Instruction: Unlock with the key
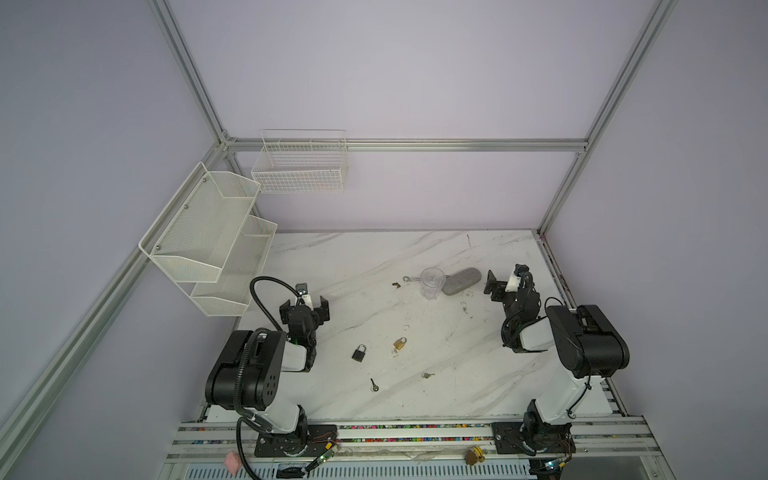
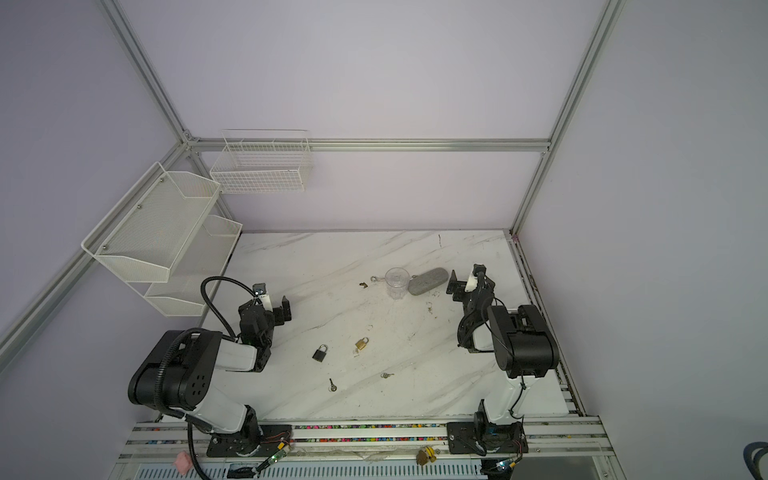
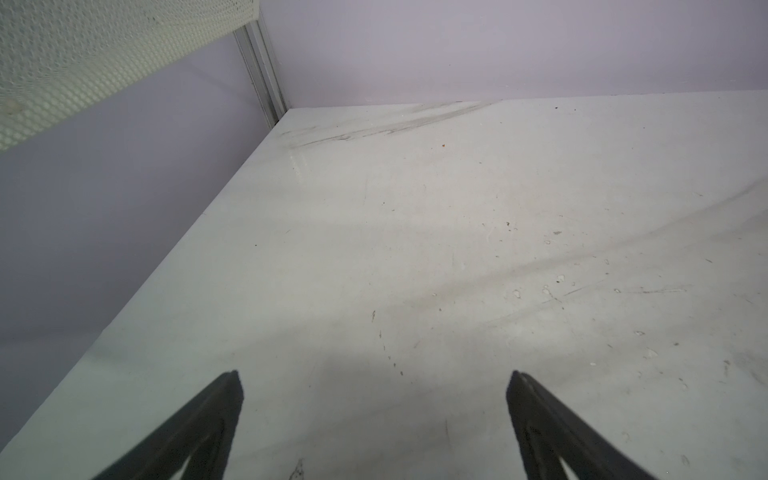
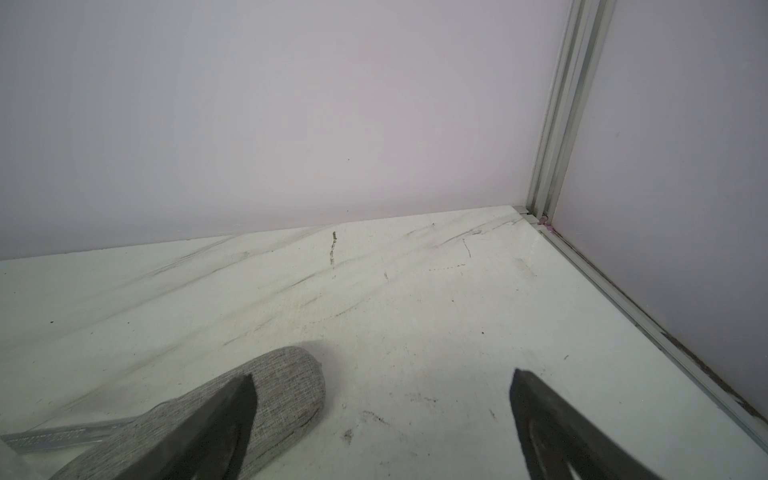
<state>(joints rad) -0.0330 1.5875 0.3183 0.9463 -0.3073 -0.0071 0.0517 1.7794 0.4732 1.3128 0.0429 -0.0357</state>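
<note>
My left gripper and right gripper both stand spread, empty. The key lies flat: thin, stiff, probably slippery, so I'd pinch its bow.

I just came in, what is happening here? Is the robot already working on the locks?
Nothing is handled yet. The left gripper and the right gripper are both open and empty, at the sides of the marble table. A black padlock, a brass padlock, a dark key and a lighter key lie apart on it, untouched, between the arms.
</note>
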